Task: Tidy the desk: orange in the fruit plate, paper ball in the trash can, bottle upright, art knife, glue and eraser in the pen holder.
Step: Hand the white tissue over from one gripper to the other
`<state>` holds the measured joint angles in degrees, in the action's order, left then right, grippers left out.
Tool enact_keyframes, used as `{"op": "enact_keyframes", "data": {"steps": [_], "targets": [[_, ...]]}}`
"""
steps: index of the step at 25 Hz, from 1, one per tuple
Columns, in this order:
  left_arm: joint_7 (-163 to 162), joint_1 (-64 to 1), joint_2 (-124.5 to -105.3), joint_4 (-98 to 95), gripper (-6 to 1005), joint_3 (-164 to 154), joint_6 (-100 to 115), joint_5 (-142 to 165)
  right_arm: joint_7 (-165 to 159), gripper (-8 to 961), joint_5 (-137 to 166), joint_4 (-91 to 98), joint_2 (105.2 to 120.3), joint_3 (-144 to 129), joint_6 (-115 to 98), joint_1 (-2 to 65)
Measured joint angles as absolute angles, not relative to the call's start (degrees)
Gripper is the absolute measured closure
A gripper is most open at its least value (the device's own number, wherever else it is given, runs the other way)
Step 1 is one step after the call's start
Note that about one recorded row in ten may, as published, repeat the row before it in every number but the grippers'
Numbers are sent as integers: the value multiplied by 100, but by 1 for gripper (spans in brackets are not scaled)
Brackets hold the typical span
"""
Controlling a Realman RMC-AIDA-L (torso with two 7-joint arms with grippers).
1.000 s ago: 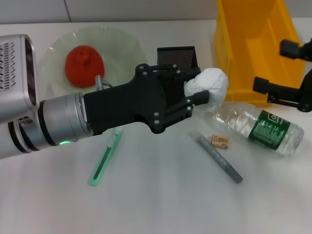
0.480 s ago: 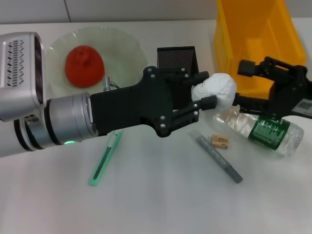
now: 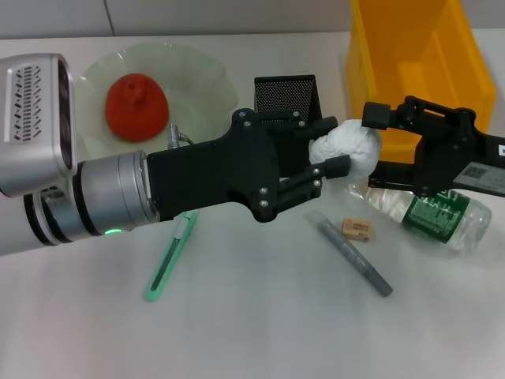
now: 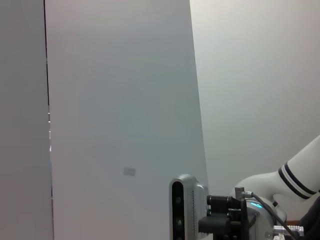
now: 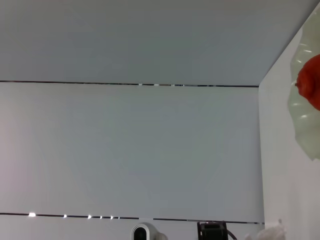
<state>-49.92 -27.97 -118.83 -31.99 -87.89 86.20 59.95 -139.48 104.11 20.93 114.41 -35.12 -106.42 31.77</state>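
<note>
My left gripper (image 3: 331, 145) is shut on the white paper ball (image 3: 351, 146) and holds it above the table, in front of the black mesh pen holder (image 3: 286, 93). My right gripper (image 3: 374, 147) is open, its jaws standing on either side of the ball's right end. The orange (image 3: 136, 106) lies in the pale green fruit plate (image 3: 201, 75). The clear bottle (image 3: 430, 212) lies on its side under the right gripper. The eraser (image 3: 357, 229), the grey glue stick (image 3: 355, 257) and the green art knife (image 3: 170, 257) lie on the table.
A yellow bin (image 3: 410, 63) stands at the back right, behind the right gripper. The left arm's thick body spans the left and middle of the head view. The right wrist view shows the plate's rim (image 5: 300, 120) and the orange (image 5: 310, 85) at its edge.
The right gripper has come in from the right edge, moving left until its open jaws flank the paper ball. The left gripper moved slightly right with the ball, then held still.
</note>
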Motion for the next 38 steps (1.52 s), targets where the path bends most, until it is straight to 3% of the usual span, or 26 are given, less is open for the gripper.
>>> {"op": "enact_keyframes", "data": {"steps": [38], "targets": [[-4992,-2769,-11880,-3199,623,-8789,8499,5990,-13808,150,10404,2083,11433,-3516,-10734,3102]]}}
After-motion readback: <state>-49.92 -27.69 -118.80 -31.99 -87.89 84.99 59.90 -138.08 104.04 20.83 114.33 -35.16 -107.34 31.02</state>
